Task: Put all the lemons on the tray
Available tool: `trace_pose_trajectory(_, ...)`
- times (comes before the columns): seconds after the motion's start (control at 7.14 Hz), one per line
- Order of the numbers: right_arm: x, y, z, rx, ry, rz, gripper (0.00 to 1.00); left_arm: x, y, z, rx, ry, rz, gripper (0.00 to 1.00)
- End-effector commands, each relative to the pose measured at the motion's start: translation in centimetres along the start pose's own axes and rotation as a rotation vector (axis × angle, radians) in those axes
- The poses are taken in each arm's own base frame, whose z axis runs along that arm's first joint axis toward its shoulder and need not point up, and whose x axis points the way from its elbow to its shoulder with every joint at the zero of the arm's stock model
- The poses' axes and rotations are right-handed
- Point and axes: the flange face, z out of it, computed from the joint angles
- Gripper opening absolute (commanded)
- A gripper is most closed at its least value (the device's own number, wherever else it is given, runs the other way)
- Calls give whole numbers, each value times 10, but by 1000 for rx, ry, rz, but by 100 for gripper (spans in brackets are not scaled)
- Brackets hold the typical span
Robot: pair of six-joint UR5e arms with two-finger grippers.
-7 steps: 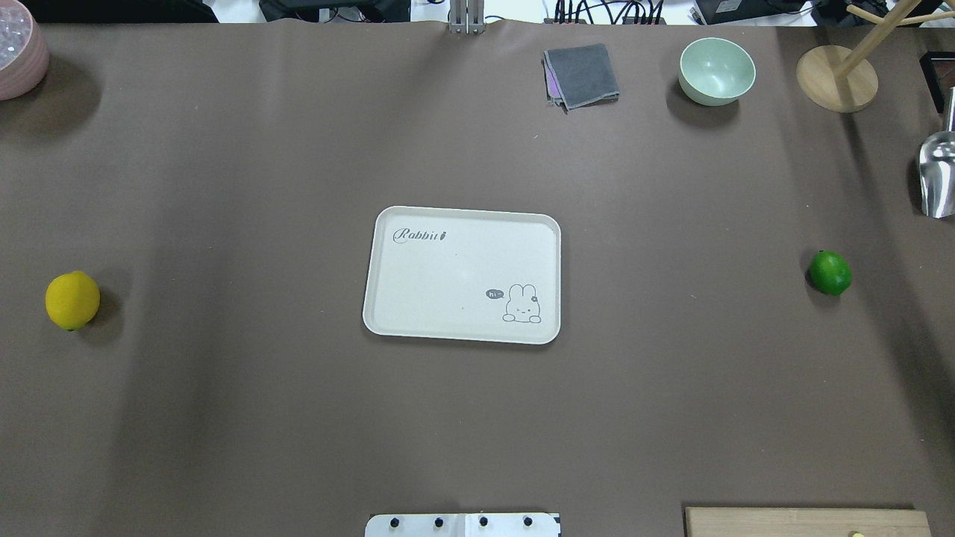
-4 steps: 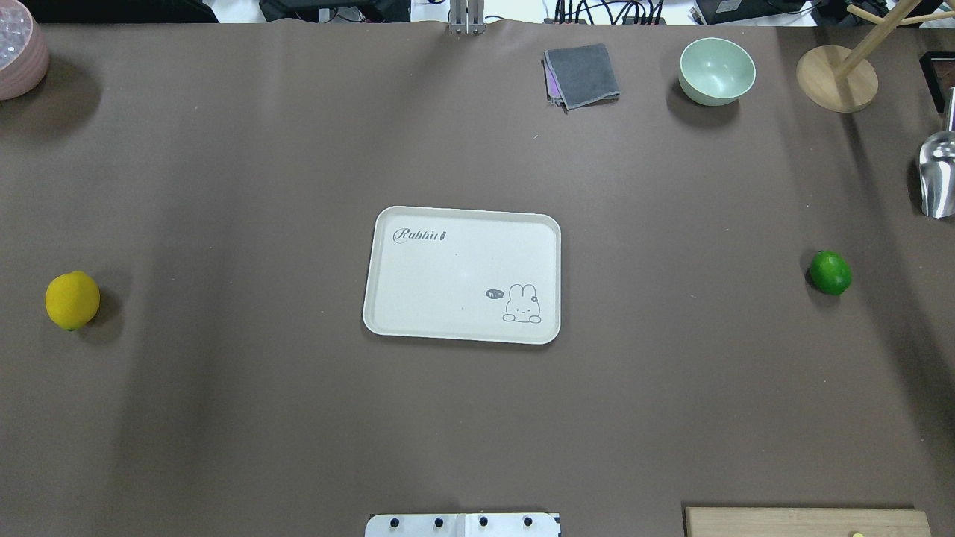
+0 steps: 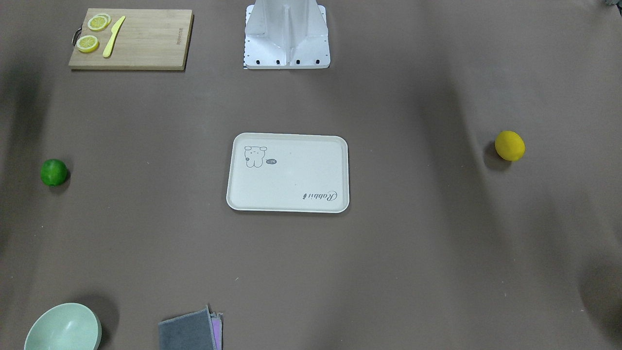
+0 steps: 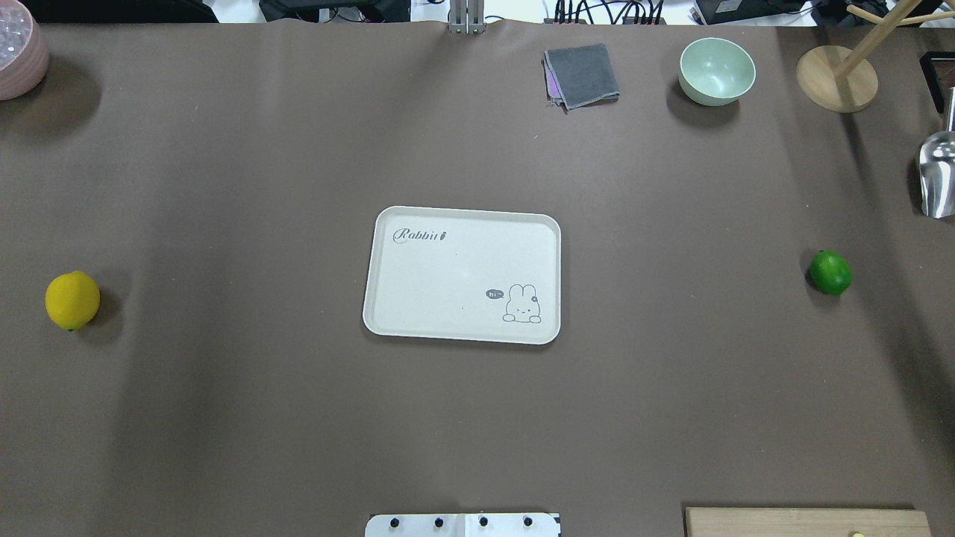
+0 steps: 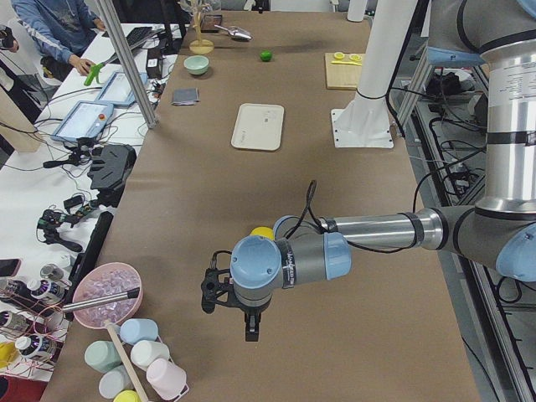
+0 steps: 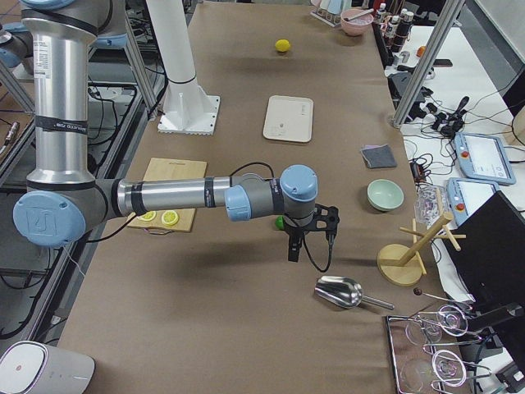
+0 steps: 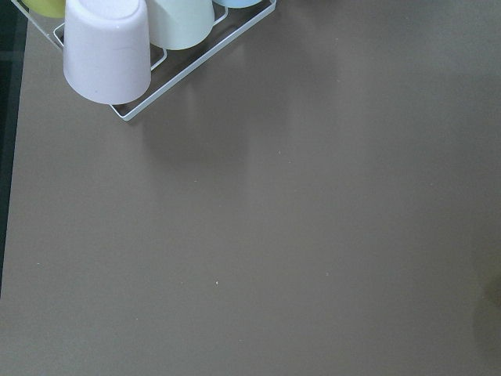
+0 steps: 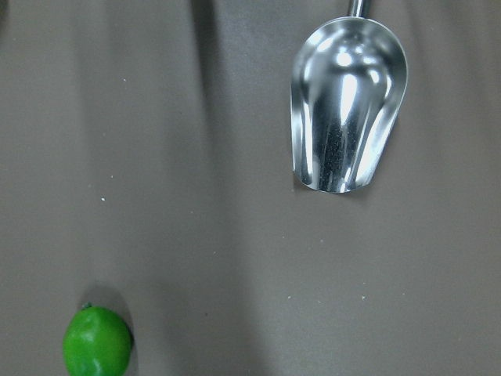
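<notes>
Jaws of left gripper (image 5: 249, 329) and right gripper (image 6: 295, 249) are hanging over the worktop (image 4: 298, 418), spread impossible to tell; yellow lemon (image 4: 72, 300) and green lemon (image 4: 830, 272) are lying well apart from the tray (image 4: 462, 274).

Robot lab — teach pendants (image 5: 81, 123), cables (image 4: 604, 10)

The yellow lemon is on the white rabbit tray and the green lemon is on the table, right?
No. The bright yellow oval lemon lies on the brown table, far from the cream-white rectangular rabbit tray, as the overhead view shows. The bright green lemon is on the table.
</notes>
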Motion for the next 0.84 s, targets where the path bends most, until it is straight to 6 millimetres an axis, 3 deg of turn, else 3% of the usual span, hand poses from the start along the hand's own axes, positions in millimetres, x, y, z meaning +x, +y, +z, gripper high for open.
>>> trace_pose_trajectory(0.0,-31,-12,-12,-17,14,2,98,36,-28,-1,-4,-4,9,97)
trace_pose_trajectory(0.14,-50,-17,-7,-24,14,-27,98,83,-45,-7,4,-10,-14,97)
trace_pose_trajectory(0.28,-68,-20,0,-31,20,-39,98,114,-56,-7,-7,-5,-39,97)
trace_pose_trajectory(0.42,-98,-24,10,-43,18,-32,98,143,-64,-11,8,0,-82,97)
trace_pose_trajectory(0.56,-115,-24,20,-49,30,-38,98,163,-66,-6,5,5,-95,97)
trace_pose_trajectory(0.7,-125,-19,40,-78,46,-60,98,189,-68,13,-12,11,-87,97)
